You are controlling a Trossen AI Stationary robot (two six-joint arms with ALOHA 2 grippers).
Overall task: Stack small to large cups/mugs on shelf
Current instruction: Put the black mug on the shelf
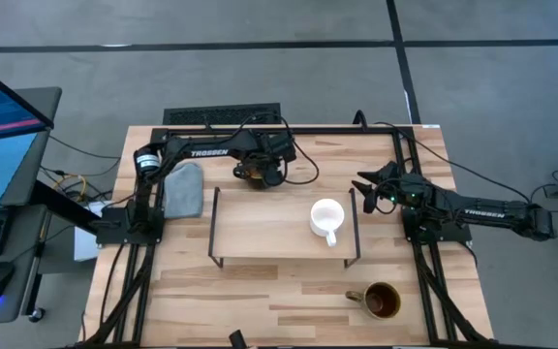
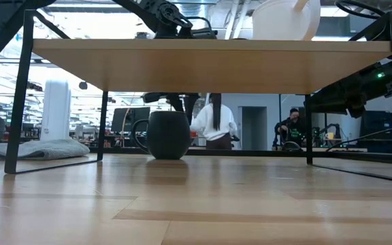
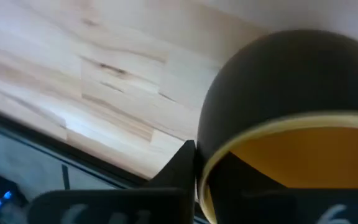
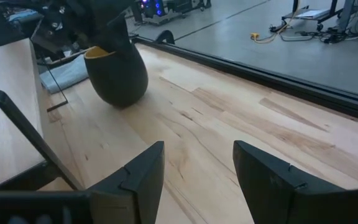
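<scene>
The left gripper [image 1: 258, 172] sat at the far side of the table [image 1: 260, 301], behind the shelf [image 1: 269, 237], right over the dark mug [image 1: 256, 173]. Its fingers had closed on the mug's rim: in the left wrist view one dark finger [image 3: 178, 165] lay against the outside of the mug [image 3: 272, 87], just beside the yellow-orange lining, with the other finger in view inside. From table height the dark mug [image 2: 168, 135] stood upright on the tabletop beyond the shelf, its base down on the wood. The white mug [image 1: 326, 218] stood upright on the shelf, toward its right end, handle pointing to the near edge; in the low view its rounded white body [image 2: 286, 19] showed above the shelf board [image 2: 209, 64]. The olive-brown mug [image 1: 380, 301] stood on the table near the front right corner, well apart from the shelf, handle to the left. The right gripper [image 1: 366, 189] waited just past the shelf's right end, its fingers [image 4: 138, 174] spread wide and holding nothing, pointed across the table toward the dark mug [image 4: 117, 74]. A folded grey cloth [image 1: 184, 189] lay left of the shelf, near the left arm's base.
</scene>
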